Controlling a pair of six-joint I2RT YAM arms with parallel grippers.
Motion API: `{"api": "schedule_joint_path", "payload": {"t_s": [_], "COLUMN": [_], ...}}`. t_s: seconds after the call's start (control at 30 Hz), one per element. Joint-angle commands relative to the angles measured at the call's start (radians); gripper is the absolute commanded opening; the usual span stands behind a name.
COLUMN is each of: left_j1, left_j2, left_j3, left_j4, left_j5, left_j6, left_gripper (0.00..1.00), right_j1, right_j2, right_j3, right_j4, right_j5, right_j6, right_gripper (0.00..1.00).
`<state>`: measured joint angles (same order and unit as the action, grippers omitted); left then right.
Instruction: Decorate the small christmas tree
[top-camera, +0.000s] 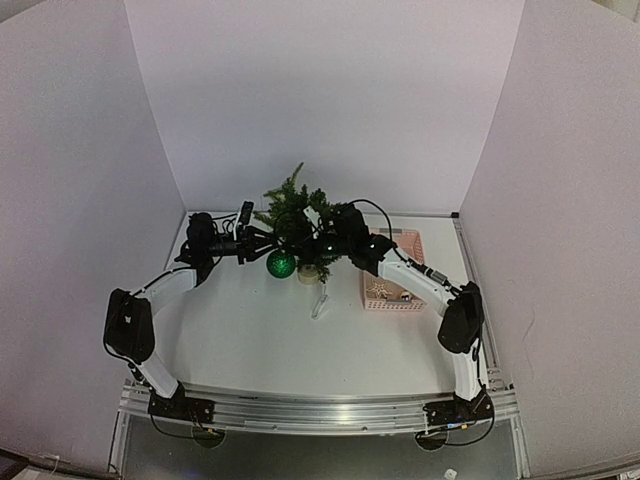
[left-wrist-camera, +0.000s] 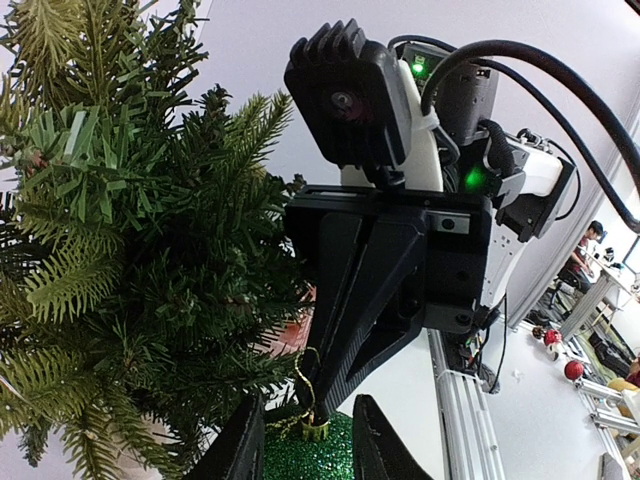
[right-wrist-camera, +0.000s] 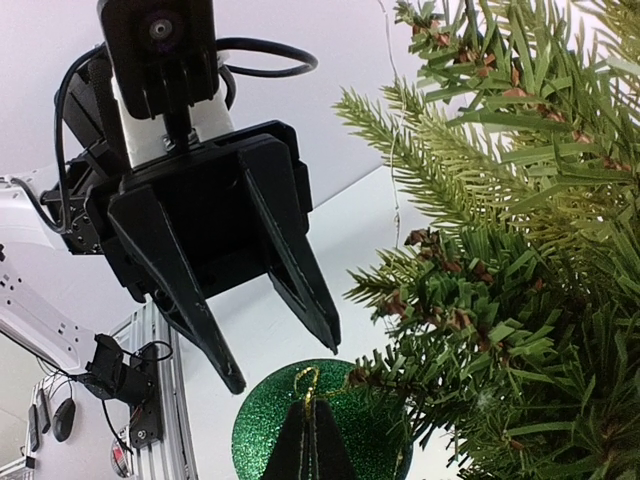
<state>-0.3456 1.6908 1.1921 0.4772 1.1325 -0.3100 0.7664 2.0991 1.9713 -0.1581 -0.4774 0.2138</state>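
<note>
The small christmas tree stands at the back middle of the table, and its branches fill the left wrist view and the right wrist view. A green glitter ball hangs by the tree's lower left side. My right gripper is shut on the ball's gold string loop, close to a branch tip. My left gripper is open, with a finger on each side of the ball's top. In the right wrist view its spread fingers hover just over the ball.
A pink basket with ornaments sits right of the tree, under my right forearm. A small pale object lies on the table in front of the tree base. White walls enclose the table on three sides.
</note>
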Motion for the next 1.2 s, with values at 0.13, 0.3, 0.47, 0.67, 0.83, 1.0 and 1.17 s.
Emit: {"api": "schedule_joint_path", "payload": {"t_s": [0.13, 0.3, 0.47, 0.67, 0.83, 1.0, 1.17], "left_j1": [-0.013, -0.023, -0.024, -0.025, -0.017, -0.016, -0.025], "left_j2": [0.037, 0.039, 0.037, 0.034, 0.03, 0.024, 0.012], "left_j3": [0.072, 0.079, 0.08, 0.083, 0.098, 0.137, 0.149], "left_j4": [0.046, 0.034, 0.038, 0.042, -0.032, -0.216, -0.308], "left_j5": [0.037, 0.039, 0.041, 0.045, -0.026, -0.126, -0.152], "left_j6": [-0.014, 0.014, 0.011, 0.008, 0.016, 0.106, 0.165], "left_gripper": [0.3, 0.3, 0.15, 0.0, 0.0, 0.0, 0.0], "right_j1": [-0.007, -0.007, -0.007, -0.007, -0.016, -0.019, -0.019], "right_j2": [0.005, 0.007, 0.008, 0.004, -0.006, -0.004, 0.001], "right_j3": [0.034, 0.038, 0.038, 0.037, 0.019, 0.01, 0.007], "right_j4": [0.022, 0.022, 0.022, 0.022, 0.021, 0.02, 0.02], "right_j5": [-0.06, -0.071, -0.074, -0.065, -0.011, 0.026, 0.063], "right_j6": [-0.023, -0.022, -0.021, -0.02, 0.026, 0.071, 0.106], "right_gripper": [0.0, 0.0, 0.0, 0.0, 0.0, 0.0, 0.03]}}
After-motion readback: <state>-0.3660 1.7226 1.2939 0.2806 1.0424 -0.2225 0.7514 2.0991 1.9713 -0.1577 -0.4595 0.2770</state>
